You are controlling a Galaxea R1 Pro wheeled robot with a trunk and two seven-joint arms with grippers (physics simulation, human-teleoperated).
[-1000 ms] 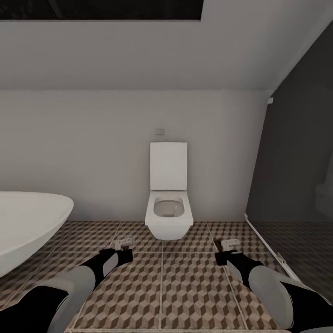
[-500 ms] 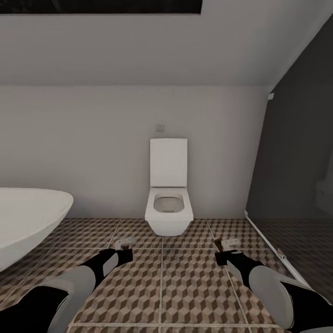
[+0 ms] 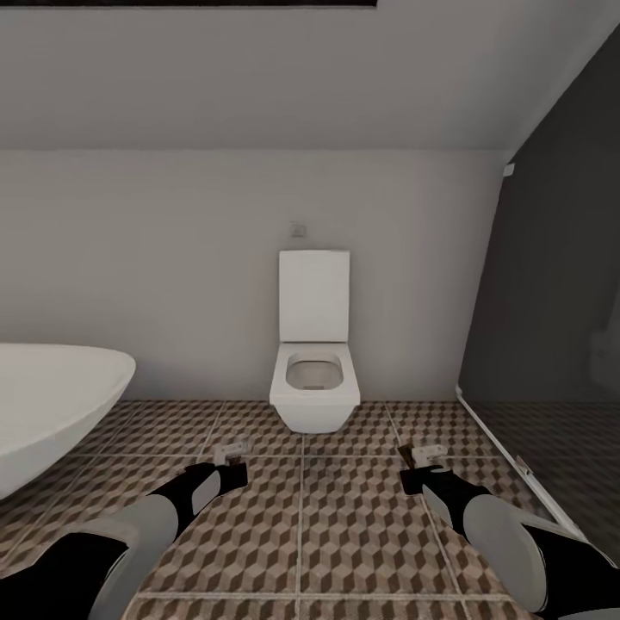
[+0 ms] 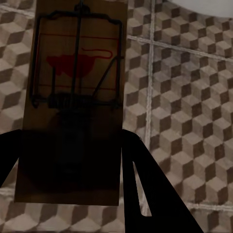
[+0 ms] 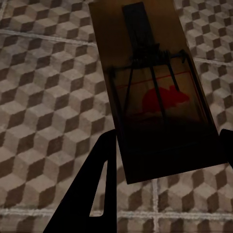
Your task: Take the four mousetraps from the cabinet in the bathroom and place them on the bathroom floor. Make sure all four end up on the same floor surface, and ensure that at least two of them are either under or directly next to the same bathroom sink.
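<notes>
Both fingers clamp mousetraps: left (image 4: 73,97), right (image 5: 155,92); above cube-tiled bathroom floor (image 3: 362,534), facing toilet (image 3: 314,379).

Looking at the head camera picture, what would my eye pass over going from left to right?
Bathtub → left pincer with a mousetrap → toilet → right pincer with a mousetrap → dark glass partition.

open tiled floor (image 3: 301,525) ahead, toilet (image 3: 314,392) beyond, bathtub (image 3: 52,405) left

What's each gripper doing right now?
Left gripper: shut on a mousetrap.
Right gripper: shut on another mousetrap.
</notes>
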